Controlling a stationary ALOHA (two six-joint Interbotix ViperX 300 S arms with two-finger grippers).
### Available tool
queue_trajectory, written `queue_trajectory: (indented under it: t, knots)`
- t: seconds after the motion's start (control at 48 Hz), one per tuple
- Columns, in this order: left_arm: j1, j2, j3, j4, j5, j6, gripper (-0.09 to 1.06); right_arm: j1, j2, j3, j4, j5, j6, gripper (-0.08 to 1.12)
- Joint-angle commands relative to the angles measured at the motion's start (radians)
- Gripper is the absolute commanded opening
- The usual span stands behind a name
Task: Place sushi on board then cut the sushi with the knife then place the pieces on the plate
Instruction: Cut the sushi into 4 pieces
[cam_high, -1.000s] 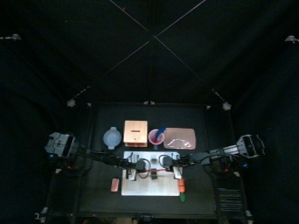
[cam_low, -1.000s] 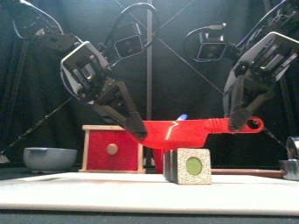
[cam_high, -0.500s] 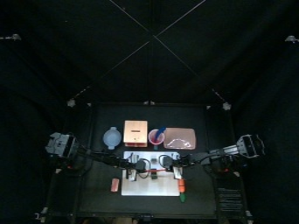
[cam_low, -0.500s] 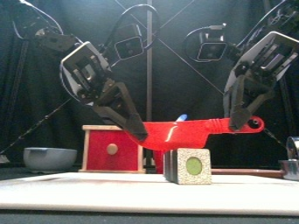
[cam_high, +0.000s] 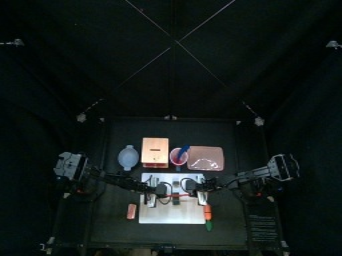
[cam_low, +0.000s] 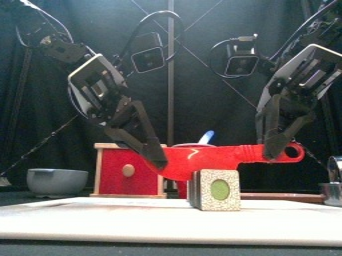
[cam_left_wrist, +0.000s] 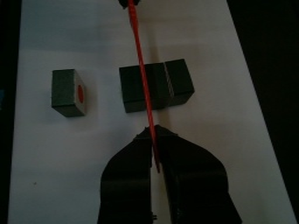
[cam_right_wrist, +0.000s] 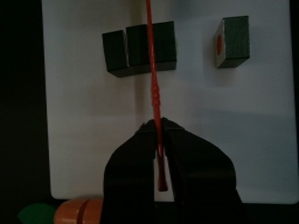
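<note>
Clamping the red knife (cam_low: 214, 155), left end effector (cam_low: 156, 160), right end effector (cam_low: 278, 152), sushi (cam_low: 214, 188) beneath

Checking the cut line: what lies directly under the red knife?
The dark green sushi roll on the white board, with the red knife crossing one block; a separate piece lies aside. The strip directly beneath the knife is covered.

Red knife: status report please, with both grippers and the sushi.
Both shut on red knife: left gripper, right gripper, one each end. Blade close over sushi roll on white cutting board. One piece lies apart. Nothing in the way.
</note>
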Motion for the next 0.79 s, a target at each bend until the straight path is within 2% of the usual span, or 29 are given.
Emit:
queue_trajectory:
  t: [0.021, 0.188, 0.375, 0.792]
  knots:
    - [-0.009, 0.009, -0.006, 0.0, 0.003, 0.002, 0.41, -0.002, 0.008, -0.005, 0.002, 0.003, -0.002, 0.38]
    - [-0.005, 0.041, -0.006, 0.0, 0.003, 0.002, 0.41, 0.002, 0.054, -0.005, 0.002, 0.008, -0.002, 0.38]
    - [-0.003, 0.046, -0.006, 0.0, 0.015, 0.006, 0.41, -0.003, 0.072, -0.006, 0.002, 0.009, -0.002, 0.38]
    - [0.037, 0.038, -0.006, 0.012, 0.018, 0.009, 0.41, -0.018, 0.067, -0.009, -0.008, 0.009, -0.002, 0.38]
